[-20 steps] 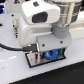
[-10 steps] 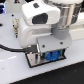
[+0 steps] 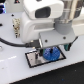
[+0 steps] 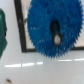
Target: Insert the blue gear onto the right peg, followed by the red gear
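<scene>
I see the gripper (image 3: 48, 48) low over the black-bordered grey plate (image 3: 35, 59) with the blue gear (image 3: 49, 53) beneath it — I can't tell how the jaws stand.

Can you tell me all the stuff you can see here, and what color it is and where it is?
blue gear: one, bright blue, lying over the plate, under the end effector; fills much of the wrist view.
plate: one, grey with black border, on the table.
table: one, white, under everything.
green thing: one, dark green, at the wrist view's edge; cannot tell what it is.
red gear: none in view.
arm: one, white and grey, above the plate.
end effector: one, dark, down at the blue gear; open or shut cannot be told.
</scene>
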Motion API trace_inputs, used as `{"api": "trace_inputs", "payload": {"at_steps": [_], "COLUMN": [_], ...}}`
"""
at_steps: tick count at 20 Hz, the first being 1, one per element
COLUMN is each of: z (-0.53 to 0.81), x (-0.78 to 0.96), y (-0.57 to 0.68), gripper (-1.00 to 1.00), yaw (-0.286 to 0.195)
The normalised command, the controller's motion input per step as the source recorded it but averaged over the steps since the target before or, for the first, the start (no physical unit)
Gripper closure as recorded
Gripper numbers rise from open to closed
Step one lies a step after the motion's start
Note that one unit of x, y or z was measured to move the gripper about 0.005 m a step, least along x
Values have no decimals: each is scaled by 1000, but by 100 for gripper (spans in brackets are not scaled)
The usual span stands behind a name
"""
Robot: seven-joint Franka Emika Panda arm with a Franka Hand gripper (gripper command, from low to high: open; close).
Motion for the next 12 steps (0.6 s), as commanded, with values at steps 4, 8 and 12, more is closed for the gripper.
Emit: {"api": "trace_inputs", "payload": {"at_steps": [4,8,12], "z": [323,215,96], "x": [-432,-518,-666], "y": [215,277,191], "gripper": [-100,-100,-100], "yaw": [0,0,0]}}
